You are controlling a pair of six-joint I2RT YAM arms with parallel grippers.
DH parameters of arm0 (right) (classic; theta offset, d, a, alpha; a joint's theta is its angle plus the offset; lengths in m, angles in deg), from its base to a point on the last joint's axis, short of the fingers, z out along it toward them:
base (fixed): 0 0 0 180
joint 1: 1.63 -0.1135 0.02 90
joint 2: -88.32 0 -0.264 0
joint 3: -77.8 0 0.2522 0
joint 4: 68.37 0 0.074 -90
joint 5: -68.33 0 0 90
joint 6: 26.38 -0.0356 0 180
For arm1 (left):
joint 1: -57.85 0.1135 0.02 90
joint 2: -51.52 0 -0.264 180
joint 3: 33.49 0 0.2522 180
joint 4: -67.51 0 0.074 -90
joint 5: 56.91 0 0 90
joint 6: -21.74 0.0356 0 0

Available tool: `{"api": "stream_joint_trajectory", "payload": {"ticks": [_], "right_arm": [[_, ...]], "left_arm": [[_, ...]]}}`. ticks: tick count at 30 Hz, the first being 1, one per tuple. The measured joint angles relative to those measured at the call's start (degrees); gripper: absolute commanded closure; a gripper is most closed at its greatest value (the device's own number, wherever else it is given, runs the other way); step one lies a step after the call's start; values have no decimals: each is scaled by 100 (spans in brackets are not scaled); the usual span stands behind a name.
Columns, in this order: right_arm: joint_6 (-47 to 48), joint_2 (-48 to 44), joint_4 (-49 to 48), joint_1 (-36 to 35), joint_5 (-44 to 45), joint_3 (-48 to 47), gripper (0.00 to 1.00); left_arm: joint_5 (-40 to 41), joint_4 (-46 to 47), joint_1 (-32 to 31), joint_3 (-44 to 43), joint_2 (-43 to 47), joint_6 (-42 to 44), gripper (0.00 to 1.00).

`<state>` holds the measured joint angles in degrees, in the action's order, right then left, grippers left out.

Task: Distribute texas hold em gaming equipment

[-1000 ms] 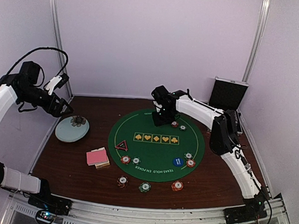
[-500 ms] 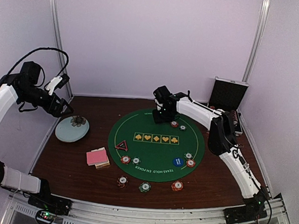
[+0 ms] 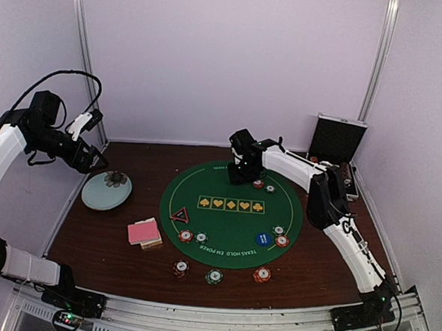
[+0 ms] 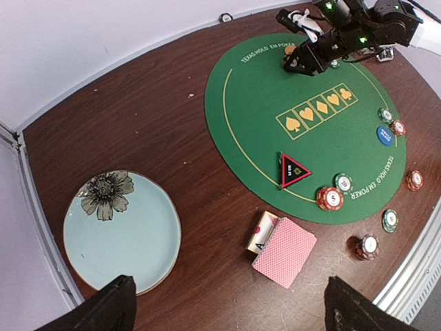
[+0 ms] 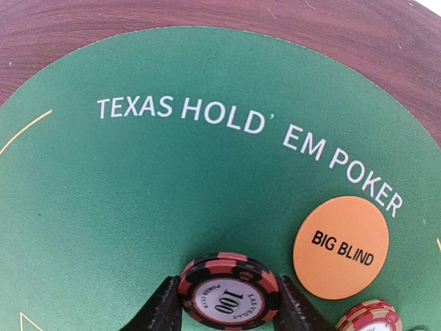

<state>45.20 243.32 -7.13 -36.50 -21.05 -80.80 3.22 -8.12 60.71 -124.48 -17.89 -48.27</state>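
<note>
R gripper [image 3: 238, 177] is down at the far rim of the green poker mat [image 3: 225, 226], pinching a red-and-black 100 chip [image 5: 229, 289] by its edges, one finger each side. The chip is just below the "TEXAS HOLD' EM POKER" lettering; can't tell if it touches the felt. Orange BIG BLIND button [image 5: 340, 247] lies flat just right of it, not touching, w/ another red chip [image 5: 368, 318] at the frame's bottom edge.

L gripper [image 3: 95, 158] hangs high over the counter's [image 4: 158, 124] left side, near the pale blue flower dish [image 4: 138, 241], fingers spread wide, nothing betw. them.

Pink-red-backed card deck [image 4: 284, 252] sits on bare counter just off the mat's near-left edge, a face-up card peeking from under it. Black red-edged triangular marker [image 4: 292, 169] is on the mat's left side. Blue button [image 4: 385, 135] is on the mat's right side w/ a pair of chips [image 4: 397, 127] beside it. Two near chips [image 4: 329, 198] sit by the near lettering. Three off-mat chips [image 4: 367, 246] lie on the counter toward the arm bases. Black-lined case [image 3: 337, 139] lies open, lid upright, at back right.
</note>
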Motion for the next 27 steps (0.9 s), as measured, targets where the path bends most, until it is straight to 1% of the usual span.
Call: {"api": "stream_joint_trajectory", "payload": {"ticks": [3, 5, 13, 17, 21, 23, 27], "right_arm": [[-55, 0, -17, 11, -37, -2, 42], [-92, 0, -26, 11, -63, 0, 41], [-107, -17, -26, -52, -103, 0, 41], [-107, -262, 76, -151, -70, 87, 40], [-79, -1038, 72, -389, 42, 612, 37], [-35, -1539, 74, -586, 116, 920, 32], [140, -2780, -55, -1255, 251, 1917, 21]], "left_arm": [[-7, -9, 0, 0, 2, 9, 2], [-24, -33, 0, 0, 0, 9, 3], [-72, -94, 0, 0, 2, 9, 3], [-70, -109, 0, 0, 2, 9, 2], [-66, -118, 0, 0, 4, 7, 2], [-66, -118, 0, 0, 9, 4, 2], [-57, -120, 0, 0, 48, 4, 2]]}}
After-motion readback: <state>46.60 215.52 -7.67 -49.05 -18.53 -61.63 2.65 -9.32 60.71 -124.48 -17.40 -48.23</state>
